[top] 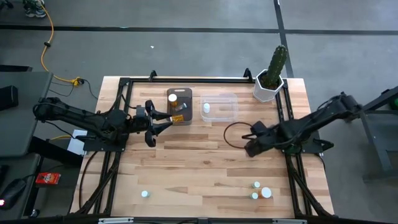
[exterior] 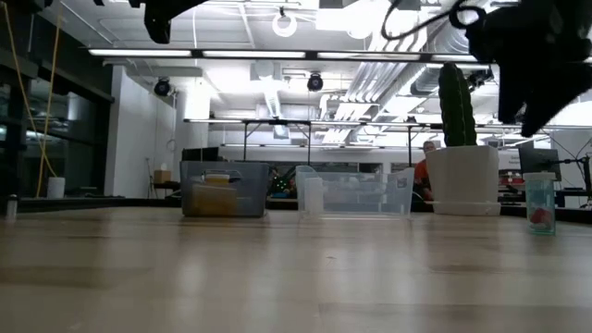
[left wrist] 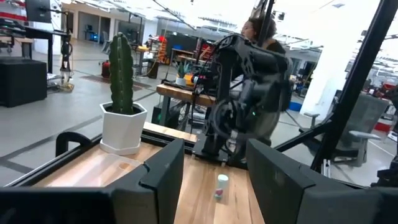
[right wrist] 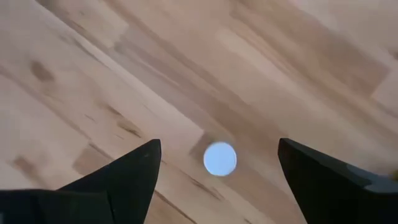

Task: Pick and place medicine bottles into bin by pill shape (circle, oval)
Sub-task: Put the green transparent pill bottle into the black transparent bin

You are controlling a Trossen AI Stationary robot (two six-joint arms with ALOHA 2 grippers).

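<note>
A clear medicine bottle with a white cap (right wrist: 219, 158) stands upright on the wooden table, directly below my right gripper (right wrist: 219, 146). That gripper is open, tipped steeply down and above the bottle without touching it. The low view shows the same bottle (exterior: 539, 205) under the gripper (exterior: 536, 111). My left gripper (top: 166, 122) hovers level at the near edge of the dark bin (top: 179, 93), open with nothing between its fingers (left wrist: 161, 180). Two amber bottles (top: 179, 118) lie in the dark bin. One white bottle (top: 206, 107) stands in the clear bin (top: 227, 107).
More bottles stand near the table's front edge: one at the left (top: 144, 193), three at the right (top: 261, 191). A white pot with a green cactus (top: 270, 78) stands at the far right corner. A black frame (top: 283, 112) borders the table. A person sits beyond the table (left wrist: 258, 28).
</note>
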